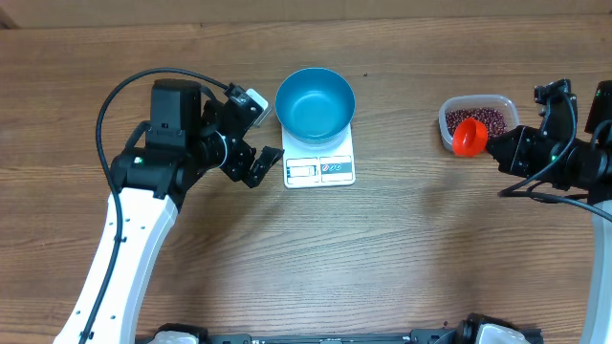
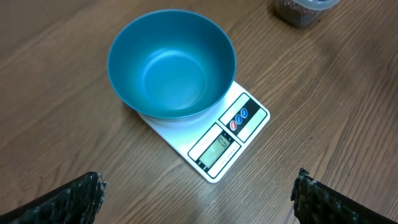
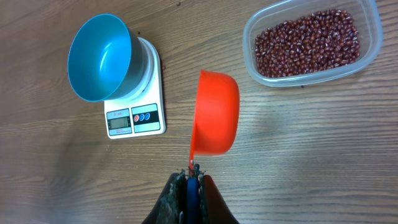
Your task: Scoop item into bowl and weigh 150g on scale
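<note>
Left gripper (image 1: 260, 132) rides high above the table (image 1: 382, 268), jaws spread wide, holding nothing, just left of the scale (image 1: 320, 169) and aimed at it. Left arm bent, wrist angled down toward the bowl (image 1: 315, 100). Bowl sits on the scale's back half, empty, with a clean blue inside. Display too small to read. Well apart to the right, orange scoop (image 3: 216, 112) is tipped on its side in the air near the tub (image 3: 373, 37), no beans seen in it. Right gripper (image 3: 190, 180) clamped shut on the scoop's thin handle. Beans (image 3: 308, 43) all in the clear tub, far right. Judgement: setup done, nothing transferred. All scooping, pouring and weighing left.
</note>
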Robot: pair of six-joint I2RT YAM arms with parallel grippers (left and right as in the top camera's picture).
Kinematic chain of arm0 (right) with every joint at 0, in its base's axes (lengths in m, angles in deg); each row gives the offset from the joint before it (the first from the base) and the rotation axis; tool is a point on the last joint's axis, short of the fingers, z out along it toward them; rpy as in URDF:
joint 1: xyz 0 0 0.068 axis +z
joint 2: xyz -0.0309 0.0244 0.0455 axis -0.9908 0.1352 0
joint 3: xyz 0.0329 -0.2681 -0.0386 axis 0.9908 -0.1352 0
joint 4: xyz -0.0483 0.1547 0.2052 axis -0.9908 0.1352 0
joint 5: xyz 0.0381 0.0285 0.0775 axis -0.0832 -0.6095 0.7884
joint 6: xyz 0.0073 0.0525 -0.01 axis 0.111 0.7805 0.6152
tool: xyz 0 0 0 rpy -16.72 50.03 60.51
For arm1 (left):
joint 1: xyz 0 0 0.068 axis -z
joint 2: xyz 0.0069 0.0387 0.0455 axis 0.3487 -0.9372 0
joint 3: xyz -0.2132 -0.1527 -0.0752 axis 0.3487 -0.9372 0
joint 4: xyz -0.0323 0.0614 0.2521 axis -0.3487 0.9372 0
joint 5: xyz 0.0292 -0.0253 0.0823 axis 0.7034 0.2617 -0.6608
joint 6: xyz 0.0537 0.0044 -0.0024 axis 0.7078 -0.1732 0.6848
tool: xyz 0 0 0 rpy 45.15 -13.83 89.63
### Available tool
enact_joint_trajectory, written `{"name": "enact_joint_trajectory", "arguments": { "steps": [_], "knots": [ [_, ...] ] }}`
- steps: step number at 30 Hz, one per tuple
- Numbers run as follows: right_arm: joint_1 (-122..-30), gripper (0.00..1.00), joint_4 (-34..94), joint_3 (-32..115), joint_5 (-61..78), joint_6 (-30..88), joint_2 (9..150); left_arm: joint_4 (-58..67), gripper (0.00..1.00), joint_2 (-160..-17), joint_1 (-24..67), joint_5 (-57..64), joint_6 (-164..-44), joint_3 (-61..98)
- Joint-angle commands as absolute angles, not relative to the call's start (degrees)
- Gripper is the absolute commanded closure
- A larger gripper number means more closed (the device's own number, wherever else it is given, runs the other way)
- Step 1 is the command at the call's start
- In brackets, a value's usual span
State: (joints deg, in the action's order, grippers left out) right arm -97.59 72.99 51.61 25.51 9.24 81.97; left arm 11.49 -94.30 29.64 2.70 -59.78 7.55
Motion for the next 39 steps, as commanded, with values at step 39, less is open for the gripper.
{"name": "enact_joint_trajectory", "arguments": {
  "steps": [39],
  "knots": [
    [-97.74, 0.96, 73.74, 52.55, 25.79, 9.15, 81.62, 17.69, 0.00, -95.50, 29.43, 3.99, -66.32, 12.62]
  ]
}}
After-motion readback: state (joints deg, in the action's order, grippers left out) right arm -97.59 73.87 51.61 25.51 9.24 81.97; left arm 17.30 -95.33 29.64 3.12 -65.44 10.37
